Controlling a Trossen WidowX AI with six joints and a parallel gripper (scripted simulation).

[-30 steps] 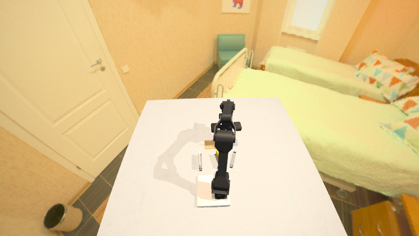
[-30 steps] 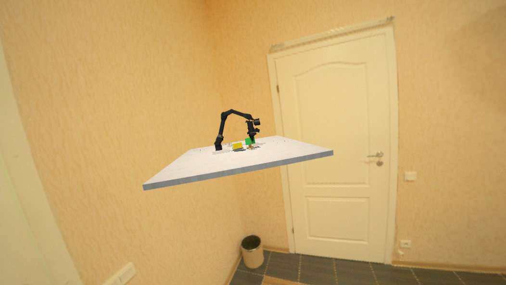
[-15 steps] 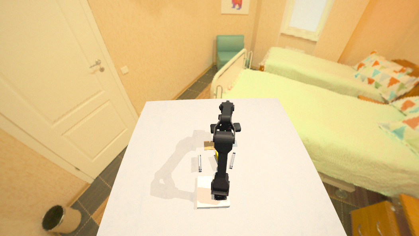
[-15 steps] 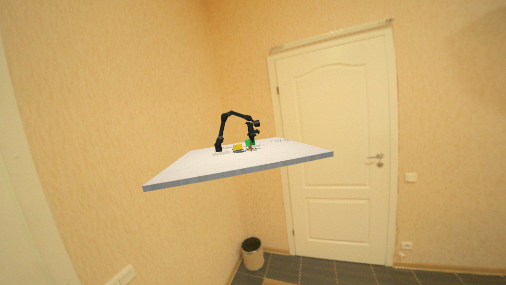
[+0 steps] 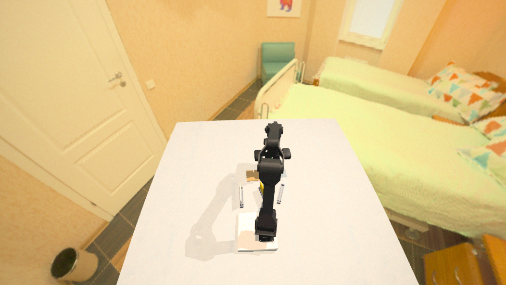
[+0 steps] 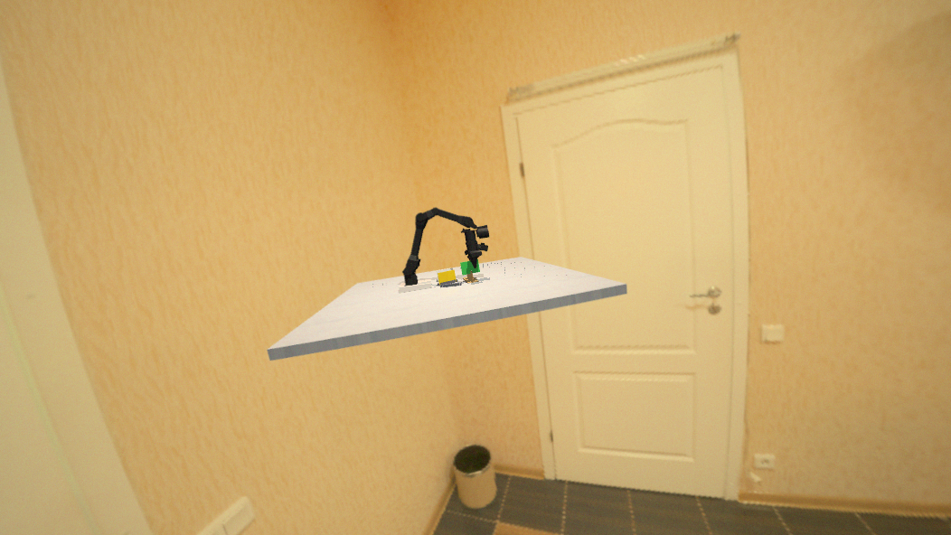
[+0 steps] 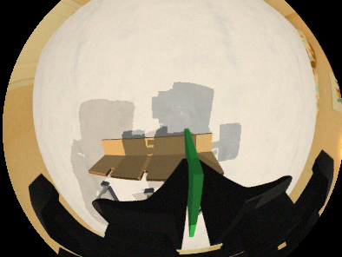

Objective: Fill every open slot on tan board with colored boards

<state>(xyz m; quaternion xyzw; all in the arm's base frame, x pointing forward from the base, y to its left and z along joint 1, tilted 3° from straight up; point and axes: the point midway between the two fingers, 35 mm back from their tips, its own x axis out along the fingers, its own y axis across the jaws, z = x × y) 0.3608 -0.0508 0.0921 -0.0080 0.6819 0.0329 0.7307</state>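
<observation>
Our jaws clench the green board, upright above the tan board. Two slots visibly open; green looks unseated. Yellow board waits in its holder; both seem left.

From here I see a pale, flat table. Directly on it I've got two narrow grey holders and a white slab.
</observation>
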